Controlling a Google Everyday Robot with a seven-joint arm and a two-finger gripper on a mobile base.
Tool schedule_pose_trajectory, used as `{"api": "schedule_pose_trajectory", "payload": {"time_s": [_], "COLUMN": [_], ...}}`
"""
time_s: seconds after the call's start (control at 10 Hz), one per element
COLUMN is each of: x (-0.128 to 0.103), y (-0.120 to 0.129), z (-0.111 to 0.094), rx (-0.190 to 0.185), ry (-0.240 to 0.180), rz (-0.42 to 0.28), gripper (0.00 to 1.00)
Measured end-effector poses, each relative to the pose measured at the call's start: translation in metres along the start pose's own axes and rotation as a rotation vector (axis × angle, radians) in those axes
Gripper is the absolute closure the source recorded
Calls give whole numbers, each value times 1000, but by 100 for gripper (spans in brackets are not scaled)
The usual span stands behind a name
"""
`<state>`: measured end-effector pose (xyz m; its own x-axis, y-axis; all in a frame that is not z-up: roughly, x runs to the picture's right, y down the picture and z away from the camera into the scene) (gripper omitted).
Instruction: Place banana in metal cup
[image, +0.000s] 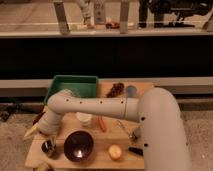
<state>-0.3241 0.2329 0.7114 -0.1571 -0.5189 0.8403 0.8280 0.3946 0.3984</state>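
At the lower left of the frame the gripper (44, 134) hangs just above the metal cup (48, 147), which stands on the table (107, 135) beside the purple bowl (78, 145). Its fingers are spread wide and hold nothing. The banana (31, 131) juts up-left past the arm, apart from the cup.
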Motion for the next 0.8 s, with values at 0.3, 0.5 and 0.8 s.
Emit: {"api": "schedule_pose_trajectory", "payload": {"time_s": [0.3,0.5,0.8], "x": [4,3,0], "y": [2,5,5], "z": [0,1,-3], "rx": [-36,-73,-79], "ry": [-4,-15,-34], "rz": [3,4,5], "gripper": [20,20,20]}}
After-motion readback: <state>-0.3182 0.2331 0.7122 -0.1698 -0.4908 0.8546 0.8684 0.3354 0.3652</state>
